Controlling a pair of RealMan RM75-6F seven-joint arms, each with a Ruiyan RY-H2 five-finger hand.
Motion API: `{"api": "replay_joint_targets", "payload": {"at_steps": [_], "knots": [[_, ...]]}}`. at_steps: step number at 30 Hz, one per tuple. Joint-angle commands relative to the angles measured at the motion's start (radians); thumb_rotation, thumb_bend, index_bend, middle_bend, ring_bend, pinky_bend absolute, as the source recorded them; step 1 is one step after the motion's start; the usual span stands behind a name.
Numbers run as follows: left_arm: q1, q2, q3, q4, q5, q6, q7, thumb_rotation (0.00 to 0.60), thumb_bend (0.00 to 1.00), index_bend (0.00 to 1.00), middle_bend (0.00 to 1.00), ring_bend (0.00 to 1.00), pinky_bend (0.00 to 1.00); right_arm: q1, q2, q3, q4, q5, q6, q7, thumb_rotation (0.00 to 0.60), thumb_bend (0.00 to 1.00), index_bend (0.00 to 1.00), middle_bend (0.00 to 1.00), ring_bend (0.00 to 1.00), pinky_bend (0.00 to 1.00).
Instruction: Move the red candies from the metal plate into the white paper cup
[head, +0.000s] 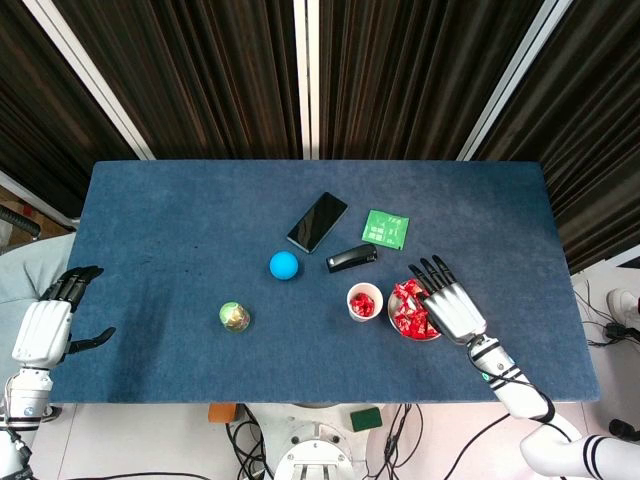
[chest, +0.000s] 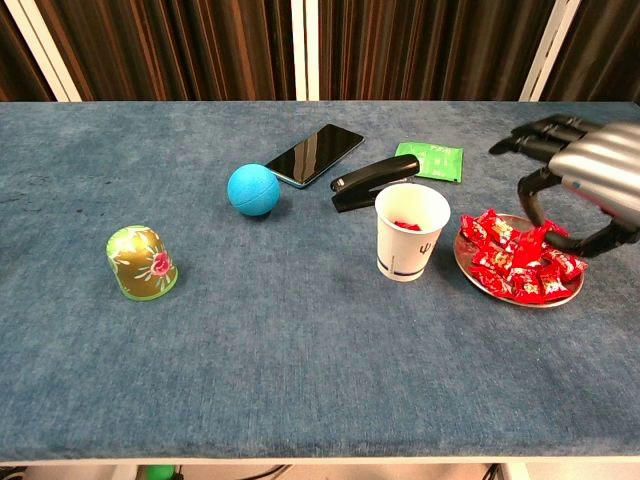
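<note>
Your right robot hand (chest: 590, 180) hovers, pinching a red candy; the crinkly red wrapped candies (chest: 515, 262) look light, slippery: keep it pinched.

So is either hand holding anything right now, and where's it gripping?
A red candy is held. The right hand hovers above the plate of candies with the candy pinched between thumb and fingertip; the left hand is open off the table's edge.

The right hand (chest: 585, 170) hangs palm down, fingers (chest: 530, 135) spread and slightly curled, holding a red candy. The left hand (head: 45, 325) waits off the surface's edge, fingers apart, empty.
</note>
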Motion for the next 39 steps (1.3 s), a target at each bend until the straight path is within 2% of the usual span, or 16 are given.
{"api": "replay_joint_targets", "payload": {"at_steps": [1, 7, 15, 21, 28, 32, 35, 36, 39], "knots": [[0.0, 0.0, 0.0, 0.0, 0.0, 0.0, 0.0, 0.6, 0.12, 0.16, 0.14, 0.1, 0.24, -0.005, 0.027, 0.019, -0.028, -0.015, 0.033, 0.007, 0.6, 0.44, 0.75, 0.07, 0.0, 0.0], [-0.002, -0.002, 0.0, 0.0, 0.001, -0.001, 0.001, 0.6, 0.12, 0.16, 0.14, 0.1, 0.24, 0.015, 0.057, 0.068, -0.083, -0.028, 0.061, -0.002, 0.6, 0.45, 0.76, 0.07, 0.0, 0.0], [0.001, -0.001, -0.002, 0.005, -0.003, 0.003, -0.007, 0.6, 0.12, 0.16, 0.14, 0.1, 0.24, 0.097, 0.039, 0.125, -0.134, 0.002, -0.033, -0.09, 0.6, 0.44, 0.76, 0.07, 0.0, 0.0], [0.003, -0.001, -0.004, 0.013, -0.006, 0.006, -0.021, 0.6, 0.12, 0.16, 0.14, 0.1, 0.24, 0.149, -0.011, 0.14, -0.13, 0.04, -0.106, -0.164, 0.6, 0.44, 0.76, 0.07, 0.0, 0.0], [0.004, -0.001, -0.004, 0.023, -0.006, 0.007, -0.034, 0.6, 0.12, 0.16, 0.14, 0.1, 0.24, 0.174, -0.044, 0.138, -0.125, 0.059, -0.134, -0.209, 0.6, 0.43, 0.75, 0.07, 0.0, 0.0], [0.005, -0.002, -0.004, 0.028, -0.006, 0.008, -0.041, 0.6, 0.12, 0.16, 0.14, 0.1, 0.24, 0.179, -0.04, 0.132, -0.132, 0.076, -0.149, -0.225, 0.6, 0.42, 0.66, 0.06, 0.0, 0.0], [0.005, 0.0, -0.002, 0.029, -0.003, 0.007, -0.043, 0.6, 0.12, 0.16, 0.14, 0.1, 0.24, 0.181, -0.036, 0.128, -0.139, 0.09, -0.157, -0.233, 0.6, 0.41, 0.52, 0.04, 0.0, 0.0], [0.005, 0.001, -0.002, 0.029, -0.003, 0.007, -0.042, 0.6, 0.12, 0.16, 0.14, 0.1, 0.24, 0.182, -0.036, 0.127, -0.141, 0.093, -0.159, -0.234, 0.6, 0.4, 0.44, 0.04, 0.0, 0.0], [0.005, 0.003, -0.002, 0.027, -0.004, 0.008, -0.042, 0.6, 0.12, 0.16, 0.14, 0.1, 0.24, 0.186, -0.032, 0.124, -0.153, 0.103, -0.168, -0.236, 0.6, 0.37, 0.32, 0.03, 0.0, 0.0]]}}
